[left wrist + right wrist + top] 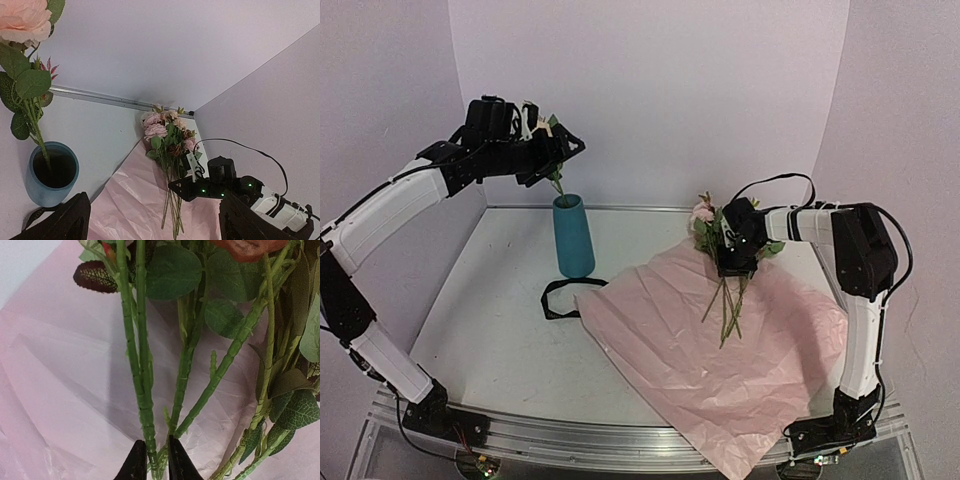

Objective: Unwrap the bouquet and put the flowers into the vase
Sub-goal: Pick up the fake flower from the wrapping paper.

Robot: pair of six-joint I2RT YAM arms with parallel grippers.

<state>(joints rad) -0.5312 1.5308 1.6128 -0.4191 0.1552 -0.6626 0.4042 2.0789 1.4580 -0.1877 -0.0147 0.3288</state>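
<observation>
The bouquet lies unwrapped: its lilac-pink paper [720, 370] [135, 200] [50, 365] is spread flat on the table, and the flowers [710, 225] [165, 135] rest on its far edge. My right gripper [732, 262] [180, 186] [156, 462] is down on their green stems [145, 390], shut on one stem. The teal vase [574, 240] [37, 192] stands upright left of the paper. It holds one pink rose [548, 128] [22, 20], whose stem leans out. My left gripper [565, 150] [160, 220] hangs high above the vase, open and empty.
A black ribbon [560, 300] lies in a loop on the table [490, 320] in front of the vase. The back wall [650, 100] and both side walls close the space in. The paper hangs over the table's near right edge.
</observation>
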